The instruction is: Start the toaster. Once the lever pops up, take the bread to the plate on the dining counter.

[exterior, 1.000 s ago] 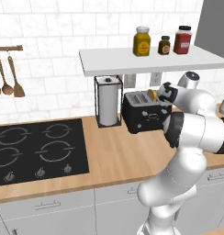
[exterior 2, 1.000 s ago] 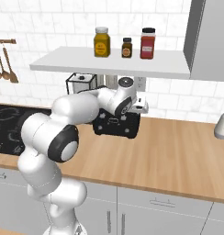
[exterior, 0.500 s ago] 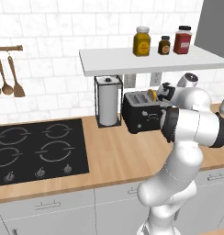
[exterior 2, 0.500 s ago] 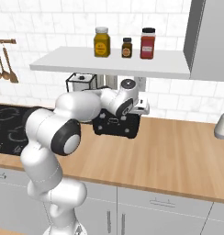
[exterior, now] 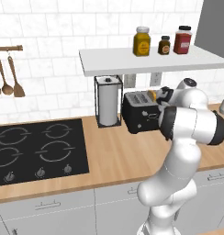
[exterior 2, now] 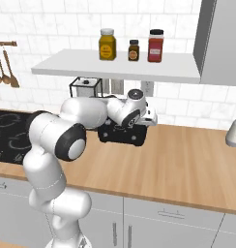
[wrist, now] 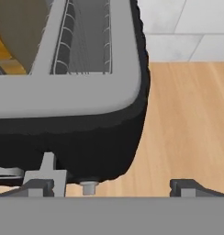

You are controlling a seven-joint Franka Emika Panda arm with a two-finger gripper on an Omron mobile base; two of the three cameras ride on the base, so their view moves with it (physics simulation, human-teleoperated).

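Two dark fingertips of the end effector point(wrist: 114, 186) stood spread wide and empty just in front of the toaster point(exterior: 140, 112), which sat on the tabletop point(exterior: 114, 151) beneath the shelf point(exterior: 146, 62). The bread point(wrist: 15, 36) lay in one slot. Judged light, soft and crumbly, it would suit a gentle pinch across its exposed top edge.

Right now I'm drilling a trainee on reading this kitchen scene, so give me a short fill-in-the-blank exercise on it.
1. The toaster stands on the counter right beside the ____ roll holder.
2. The shelf above holds ____ jars.
3. The claw is ____ in front of the toaster.
4. The stovetop's colour is ____.

Missing words: paper-towel; three; open; black
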